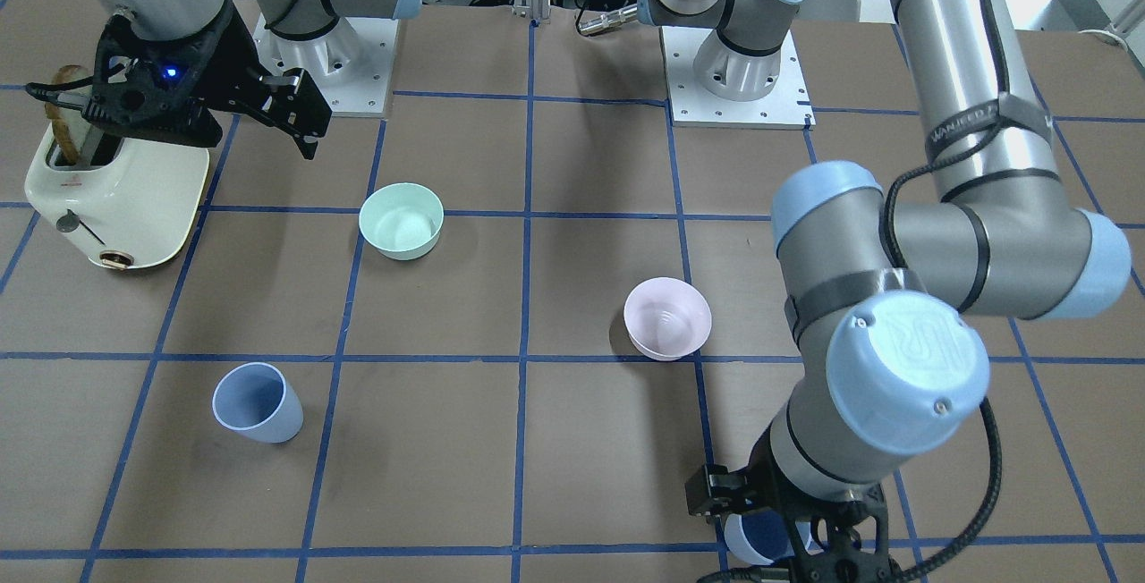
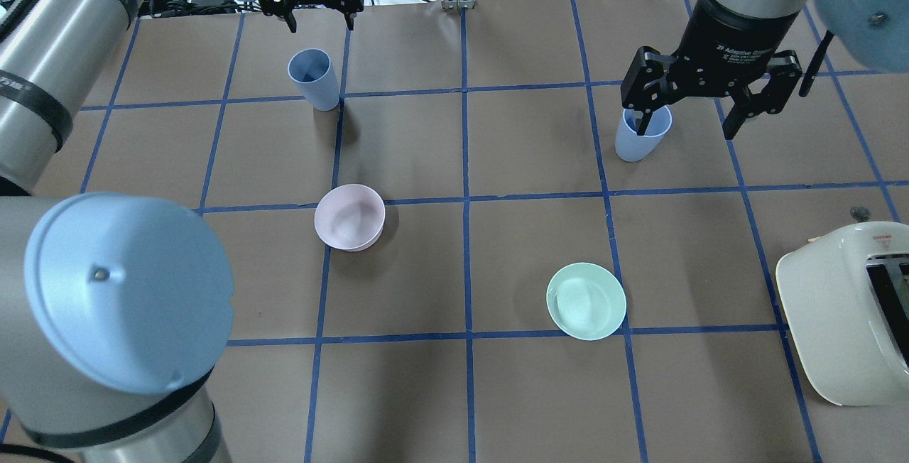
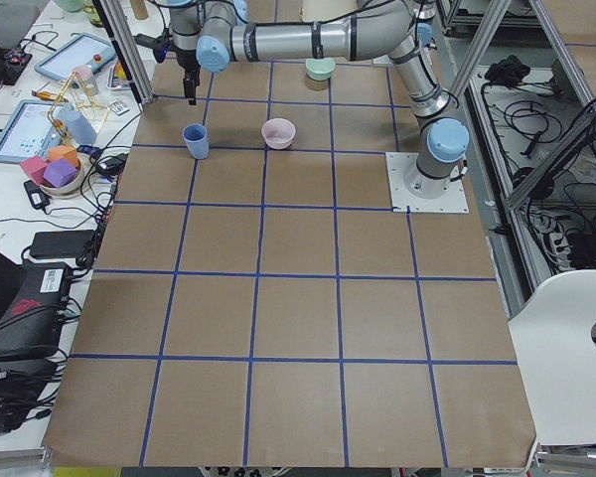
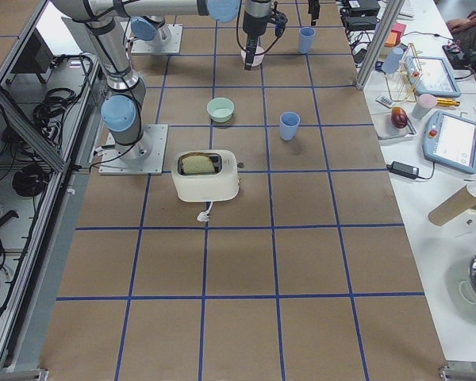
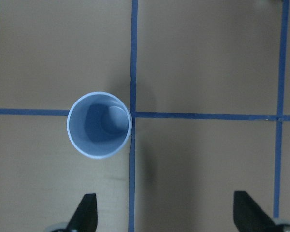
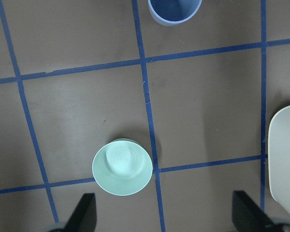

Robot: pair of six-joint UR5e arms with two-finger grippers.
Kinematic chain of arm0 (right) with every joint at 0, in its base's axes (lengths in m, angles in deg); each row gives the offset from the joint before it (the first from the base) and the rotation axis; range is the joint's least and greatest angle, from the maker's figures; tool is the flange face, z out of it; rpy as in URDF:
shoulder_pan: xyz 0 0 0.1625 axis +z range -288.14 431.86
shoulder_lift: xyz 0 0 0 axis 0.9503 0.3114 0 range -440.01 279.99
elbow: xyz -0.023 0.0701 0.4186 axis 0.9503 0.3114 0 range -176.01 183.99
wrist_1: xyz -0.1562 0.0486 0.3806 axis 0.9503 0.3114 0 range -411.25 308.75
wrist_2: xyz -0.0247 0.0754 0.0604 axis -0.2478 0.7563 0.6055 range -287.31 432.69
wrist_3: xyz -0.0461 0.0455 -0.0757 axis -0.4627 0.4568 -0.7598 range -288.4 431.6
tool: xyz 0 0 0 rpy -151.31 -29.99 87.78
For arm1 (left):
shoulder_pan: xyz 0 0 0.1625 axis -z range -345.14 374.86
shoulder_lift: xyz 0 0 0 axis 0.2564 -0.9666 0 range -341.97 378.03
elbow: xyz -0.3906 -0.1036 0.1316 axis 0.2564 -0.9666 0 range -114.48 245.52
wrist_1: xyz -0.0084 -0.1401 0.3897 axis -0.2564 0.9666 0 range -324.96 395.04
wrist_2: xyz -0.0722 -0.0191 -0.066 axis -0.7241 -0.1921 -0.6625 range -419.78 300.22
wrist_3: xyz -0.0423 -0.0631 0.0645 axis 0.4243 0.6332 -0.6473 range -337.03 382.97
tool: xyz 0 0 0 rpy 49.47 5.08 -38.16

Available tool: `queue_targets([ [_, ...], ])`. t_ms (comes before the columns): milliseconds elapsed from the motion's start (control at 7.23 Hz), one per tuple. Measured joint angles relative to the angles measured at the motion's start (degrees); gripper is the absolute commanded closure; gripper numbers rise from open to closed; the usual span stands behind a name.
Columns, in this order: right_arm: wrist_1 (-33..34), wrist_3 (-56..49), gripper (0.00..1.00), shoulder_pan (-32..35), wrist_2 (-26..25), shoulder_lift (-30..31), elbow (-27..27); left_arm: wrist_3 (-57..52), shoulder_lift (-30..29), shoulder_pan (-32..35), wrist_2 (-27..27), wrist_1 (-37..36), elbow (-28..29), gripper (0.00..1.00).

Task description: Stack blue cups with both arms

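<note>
Two blue cups stand upright and apart on the table. One cup point(image 2: 312, 79) is at the far left; in the left wrist view it point(image 5: 99, 124) lies ahead of and left of my open, empty left gripper point(image 5: 166, 217), which hovers above it point(image 2: 319, 19). The other cup point(image 2: 641, 133) stands at the far right. My right gripper point(image 2: 687, 122) is open and empty, held high over the table. In the right wrist view this cup point(image 6: 175, 9) sits at the top edge, far from the fingers point(image 6: 84, 212).
A pale pink bowl point(image 2: 349, 216) and a mint-green bowl point(image 2: 586, 300) stand mid-table between the cups. A cream toaster point(image 2: 845, 314) with a slice of bread point(image 1: 67, 109) in it stands at the right edge. Clutter lies beyond the table's far edge.
</note>
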Motion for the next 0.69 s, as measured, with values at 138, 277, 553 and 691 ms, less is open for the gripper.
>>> queue_targets([
  [138, 0.04, -0.03, 0.0, -0.03, 0.0, -0.03, -0.03, -2.21, -2.55, -0.67, -0.15, -0.2, 0.78, 0.0],
  [277, 0.06, -0.05, 0.0, -0.03, 0.0, -0.06, -0.06, -3.05, -4.24, -0.79, -0.35, -0.16, 1.04, 0.0],
  [553, 0.15, -0.18, 0.0, -0.02, -0.22, -0.1, -0.09, -3.17, -5.86, -0.6, -0.7, 0.11, 1.13, 0.26],
  [691, 0.2, -0.31, 0.0, 0.0, -0.44, -0.13, -0.09, -3.12, -6.19, -0.49, -0.75, 0.27, 1.13, 0.77],
])
